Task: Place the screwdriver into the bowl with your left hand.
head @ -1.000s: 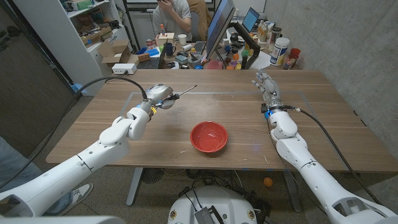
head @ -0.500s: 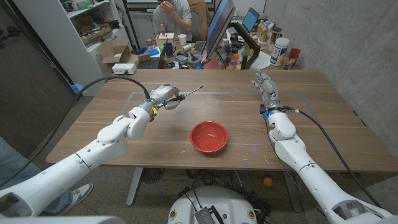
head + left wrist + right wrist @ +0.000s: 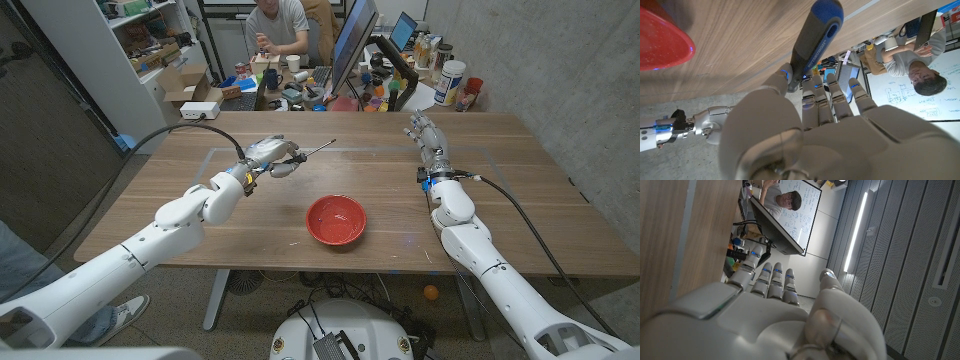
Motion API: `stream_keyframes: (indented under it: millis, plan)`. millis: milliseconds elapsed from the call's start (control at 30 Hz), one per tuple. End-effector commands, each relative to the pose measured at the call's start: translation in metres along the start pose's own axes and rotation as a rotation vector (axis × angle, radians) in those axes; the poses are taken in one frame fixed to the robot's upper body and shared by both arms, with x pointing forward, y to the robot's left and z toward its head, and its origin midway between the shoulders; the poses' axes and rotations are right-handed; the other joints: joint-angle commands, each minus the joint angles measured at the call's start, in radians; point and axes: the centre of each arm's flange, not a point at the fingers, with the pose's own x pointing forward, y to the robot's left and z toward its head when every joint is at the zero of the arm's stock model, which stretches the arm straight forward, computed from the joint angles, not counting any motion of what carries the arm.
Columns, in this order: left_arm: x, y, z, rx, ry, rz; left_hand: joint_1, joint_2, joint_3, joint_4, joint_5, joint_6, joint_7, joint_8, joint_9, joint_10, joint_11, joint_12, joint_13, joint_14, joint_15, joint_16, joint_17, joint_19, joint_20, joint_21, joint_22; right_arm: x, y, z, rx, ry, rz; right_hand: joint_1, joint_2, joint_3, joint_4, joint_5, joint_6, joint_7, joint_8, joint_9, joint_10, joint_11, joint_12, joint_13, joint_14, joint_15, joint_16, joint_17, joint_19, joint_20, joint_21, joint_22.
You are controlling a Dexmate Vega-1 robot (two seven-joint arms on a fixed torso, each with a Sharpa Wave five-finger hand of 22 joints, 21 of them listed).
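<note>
My left hand holds a screwdriver above the table, behind and to the left of the red bowl. The thin metal shaft points right and away, and its tip hangs over bare wood behind the bowl. In the left wrist view the blue and black handle sticks out past the fingers of my left hand, with the bowl's rim off to one side. My right hand stands at the table's far right, fingers apart and holding nothing; the right wrist view shows its palm side.
The wooden table carries the bowl near its middle front. Behind its far edge stand a monitor, a cluttered desk with bottles and a seated person. Shelves and boxes are at the back left.
My left hand has carried the screwdriver to the right, so the shaft's tip now reaches further right behind the bowl. The right hand and the bowl have not moved.
</note>
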Motion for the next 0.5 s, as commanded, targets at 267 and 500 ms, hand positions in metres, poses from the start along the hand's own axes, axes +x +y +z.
stream_keyframes:
  millis: [267,500]
  plan:
    - [0.0086,-0.0022,0.017,-0.049,-0.21,-0.021,0.085,0.08,-0.013,0.004,0.0,0.109,-0.098,0.007,0.002,0.046,-0.057,-0.002,0.005,-0.002,-0.023,-0.003,0.0,-0.01,-0.014,-0.006,0.003,-0.0076,-0.0007,0.0001,-0.004,-0.001,-0.02,0.0,0.001,-0.005,0.001,0.002,0.005,0.002,0.001,0.004,0.008,0.0,0.002,0.002,0.006,0.001,0.001,0.003,-0.004,0.0,0.003,0.003]
    - [0.0119,-0.0044,0.0212,-0.073,-0.242,-0.032,0.083,0.077,-0.018,0.004,-0.002,0.112,-0.108,0.007,0.001,0.046,-0.062,-0.005,0.005,-0.002,-0.027,-0.004,-0.001,-0.011,-0.016,-0.006,0.003,-0.0102,-0.0002,-0.0006,-0.004,0.002,-0.024,0.0,0.001,-0.006,0.001,0.002,0.005,0.002,0.001,0.004,0.008,0.001,0.002,0.002,0.007,0.001,0.001,0.003,-0.003,-0.001,0.003,0.003]
